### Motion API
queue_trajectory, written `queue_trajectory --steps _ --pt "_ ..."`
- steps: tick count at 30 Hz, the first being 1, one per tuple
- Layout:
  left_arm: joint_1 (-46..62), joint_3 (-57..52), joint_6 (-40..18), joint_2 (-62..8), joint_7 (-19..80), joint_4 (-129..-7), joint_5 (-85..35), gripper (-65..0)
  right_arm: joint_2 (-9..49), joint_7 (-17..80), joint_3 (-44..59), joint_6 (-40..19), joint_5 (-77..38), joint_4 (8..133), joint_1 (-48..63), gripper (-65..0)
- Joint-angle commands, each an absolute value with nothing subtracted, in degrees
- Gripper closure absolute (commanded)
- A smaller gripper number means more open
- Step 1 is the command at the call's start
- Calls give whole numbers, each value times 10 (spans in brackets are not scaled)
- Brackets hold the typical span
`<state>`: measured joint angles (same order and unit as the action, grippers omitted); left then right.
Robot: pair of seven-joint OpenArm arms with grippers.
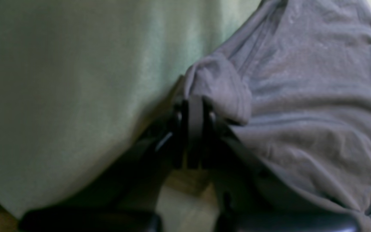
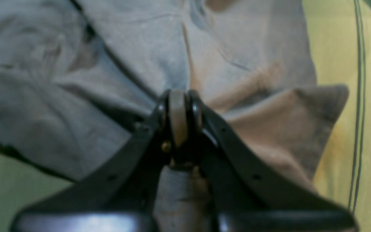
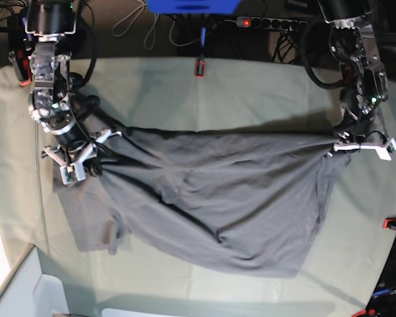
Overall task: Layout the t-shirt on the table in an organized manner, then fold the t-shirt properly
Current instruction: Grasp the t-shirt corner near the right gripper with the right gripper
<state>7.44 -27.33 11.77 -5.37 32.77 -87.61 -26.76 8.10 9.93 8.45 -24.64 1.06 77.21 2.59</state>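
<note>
T-shirt (image 3: 211,211): stretched lengthwise between left gripper (image 3: 348,142) and right gripper (image 3: 92,155), the left clamped on an edge, the right in from the edge, body sagging tableward.

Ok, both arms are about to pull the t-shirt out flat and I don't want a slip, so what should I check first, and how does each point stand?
1. Left hand shut on the t-shirt: ok, a bunched fold sits between its fingers.
2. Right hand shut on the t-shirt: ok, cloth is pinched in it.
3. Top edge taut between both hands: ok, it runs nearly straight in the base view.
4. Shirt body flat on the table: not ok, deep diagonal creases.
5. Sleeves laid out: not ok, one is crumpled under the right hand's side.
6. How deep each grip goes: cannot tell.
</note>
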Motion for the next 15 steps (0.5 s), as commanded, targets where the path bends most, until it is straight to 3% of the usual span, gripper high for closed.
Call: queue_trajectory --steps 1,3,5,11,15 --pt "64 -276 115 -58 316 -889 -266 -1 87 83 87 -248 3 778 15 0" --pt "61 -276 115 -58 316 -887 -266 -1 88 83 83 -248 3 756 10 0" --pt "61 -276 115 -58 316 -887 -266 -1 88 84 82 -248 3 739 0 -48" --pt "61 -276 115 -58 316 -884 -266 -1 88 84 85 -248 3 734 -1 -297" --pt "61 -276 115 -58 316 -884 -266 -1 88 84 83 -248 3 734 -1 -327"
